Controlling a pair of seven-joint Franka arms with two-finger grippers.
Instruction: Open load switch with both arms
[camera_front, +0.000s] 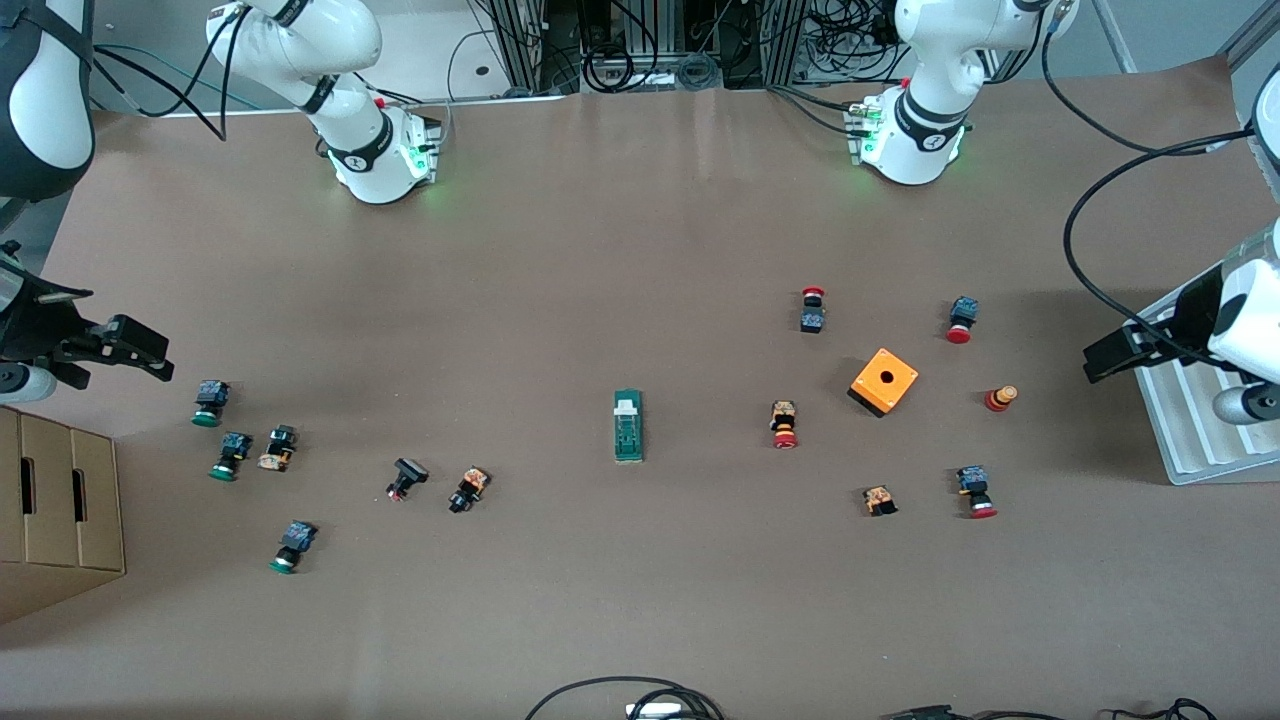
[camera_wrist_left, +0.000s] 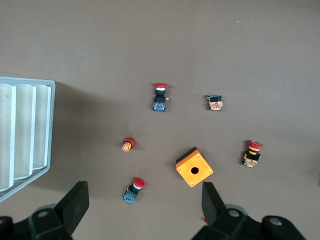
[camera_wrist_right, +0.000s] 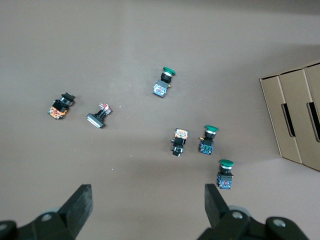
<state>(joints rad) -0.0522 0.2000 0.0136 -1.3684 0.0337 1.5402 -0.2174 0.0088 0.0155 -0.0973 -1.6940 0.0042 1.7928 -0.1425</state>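
Note:
The load switch (camera_front: 628, 425), a slim green block with a white end piece, lies flat near the middle of the table with nothing touching it; neither wrist view shows it. My left gripper (camera_front: 1102, 358) hangs open and empty at the left arm's end of the table, beside the white tray. In the left wrist view my left gripper (camera_wrist_left: 144, 190) is over a red push-button (camera_wrist_left: 134, 190). My right gripper (camera_front: 150, 352) is open and empty at the right arm's end, above the green push-buttons. In the right wrist view my right gripper (camera_wrist_right: 147, 191) has bare table between its fingers.
An orange cube box (camera_front: 884, 381) with a hole and several red-capped push-buttons (camera_front: 785, 424) lie toward the left arm's end. Several green-capped push-buttons (camera_front: 210, 402) lie toward the right arm's end. A cardboard box (camera_front: 60, 510) and a white ribbed tray (camera_front: 1190, 430) stand at the table's ends.

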